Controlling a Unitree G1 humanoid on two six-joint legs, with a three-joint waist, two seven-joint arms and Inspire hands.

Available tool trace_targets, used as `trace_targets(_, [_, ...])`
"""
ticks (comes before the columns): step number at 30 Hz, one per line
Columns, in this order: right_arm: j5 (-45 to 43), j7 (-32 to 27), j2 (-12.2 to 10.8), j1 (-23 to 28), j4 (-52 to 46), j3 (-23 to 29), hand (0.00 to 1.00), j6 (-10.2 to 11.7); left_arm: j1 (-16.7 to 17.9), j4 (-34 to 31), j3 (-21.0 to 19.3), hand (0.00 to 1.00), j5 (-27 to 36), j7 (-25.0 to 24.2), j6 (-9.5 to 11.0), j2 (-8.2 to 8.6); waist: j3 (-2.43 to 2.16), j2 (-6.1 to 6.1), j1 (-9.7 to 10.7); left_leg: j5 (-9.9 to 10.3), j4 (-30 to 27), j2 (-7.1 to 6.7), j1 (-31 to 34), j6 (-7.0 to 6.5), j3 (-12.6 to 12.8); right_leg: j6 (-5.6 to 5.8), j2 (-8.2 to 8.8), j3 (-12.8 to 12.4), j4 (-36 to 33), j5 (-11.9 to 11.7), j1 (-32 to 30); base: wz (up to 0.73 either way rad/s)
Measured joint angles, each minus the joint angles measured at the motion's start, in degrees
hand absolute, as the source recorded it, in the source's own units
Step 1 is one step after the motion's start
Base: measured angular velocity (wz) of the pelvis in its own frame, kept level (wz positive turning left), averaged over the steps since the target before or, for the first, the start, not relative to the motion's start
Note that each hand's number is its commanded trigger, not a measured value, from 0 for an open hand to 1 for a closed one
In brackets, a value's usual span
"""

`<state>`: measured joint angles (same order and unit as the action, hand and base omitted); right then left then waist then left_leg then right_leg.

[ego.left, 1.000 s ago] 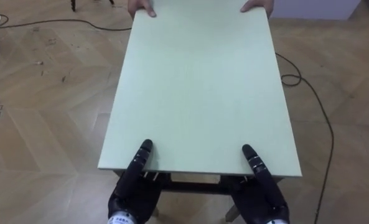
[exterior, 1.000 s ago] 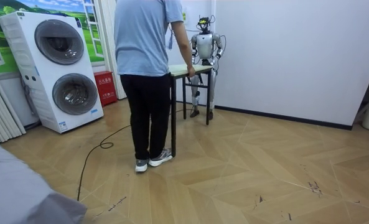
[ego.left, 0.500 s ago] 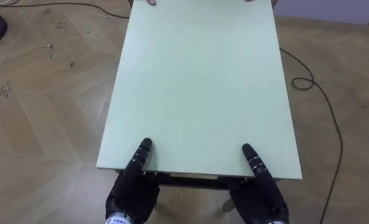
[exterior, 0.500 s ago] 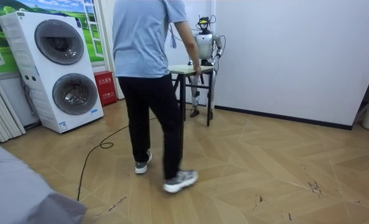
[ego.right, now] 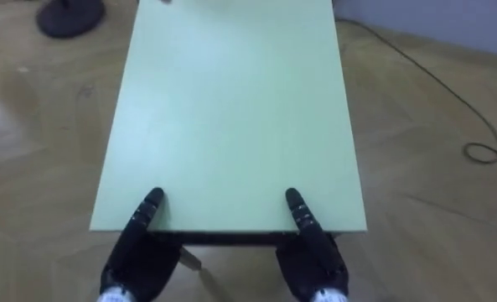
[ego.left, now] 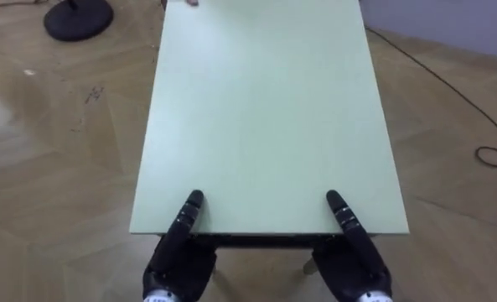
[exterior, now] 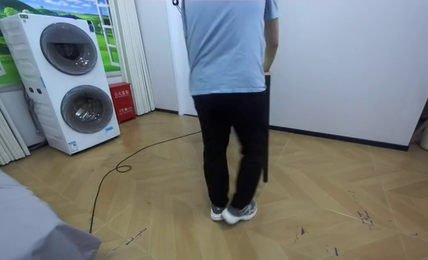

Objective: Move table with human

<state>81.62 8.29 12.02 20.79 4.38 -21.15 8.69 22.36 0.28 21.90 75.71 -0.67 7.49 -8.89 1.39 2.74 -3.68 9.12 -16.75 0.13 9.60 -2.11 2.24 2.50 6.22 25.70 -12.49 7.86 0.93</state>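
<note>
While each thumb lies flat on the pale green top and the rest of each hand reaches in beneath the near short edge, the left hand (ego.left: 178,256) and the right hand (ego.left: 354,260) pinch the board from above and below. They sit one near each near corner, well apart and level with one another. So the table (ego.left: 265,117) is held in both hands at its near end, its long top running straight away from the robot, with a dark frame just visible under the edge between the two hands. I judge it stiff and rigid, unlikely to sag or twist. It should be of moderate weight, being a thin board on slim supports such as the dark table leg (exterior: 265,144), and awkward for its length more than its load. Part of that load should fall to the person (exterior: 228,72), who stands at the far short end with their back to the room camera. The top looks smooth and may slip under the thumbs, so the hold ought to rest on the palms underneath. A wide grip close to the corners seems the right place to keep it level and stop it swinging. Beyond the table lie the parquet floor (ego.left: 55,168) and a round black stand base (ego.left: 79,18) off the far left corner, near where the table's legs may pass.
</note>
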Motion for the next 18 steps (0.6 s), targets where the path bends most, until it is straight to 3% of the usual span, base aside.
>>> trace_targets(9, [-1.06,-0.18,-0.82,-0.04,0.01,0.02,1.0,-0.51,1.18,0.0,-0.37,1.0,0.22,0.02,0.07,0.53,0.08,0.11,-1.57,-1.44,-0.21,-1.38,1.41,-1.06,-0.53,0.07,0.97,0.17,-0.29,0.46,0.35,0.28])
trace_targets(14, [-2.61,-0.92,-0.91,-0.71,0.02,0.17,1.0,-1.08,1.89,0.0,-0.39,1.0,0.96,0.04,0.43,0.92,0.19,0.06,-3.58,-2.22,-0.63,-2.41,2.13,-2.39,-0.78,0.65,2.75,1.09,-2.33,0.83,-0.17,0.2])
trace_targets(16, [-2.93,-1.2,-1.02,-1.0,-0.04,-0.14,1.0,-1.37,2.86,-0.67,-0.35,1.0,1.05,0.02,1.71,1.0,0.31,-0.13,-3.88,-2.55,-0.61,-3.05,2.1,-2.92,-1.19,1.02,3.5,1.26,-3.45,1.08,-0.3,0.19])
trace_targets(18, [-2.93,-1.83,-1.57,-0.93,-0.02,-0.14,1.0,-1.72,3.37,-1.4,-0.4,1.0,0.98,0.08,1.99,0.38,0.53,-0.46,-3.16,-2.69,-1.02,-4.86,2.57,-3.23,-4.67,1.36,3.77,0.64,-4.48,1.97,0.17,0.62])
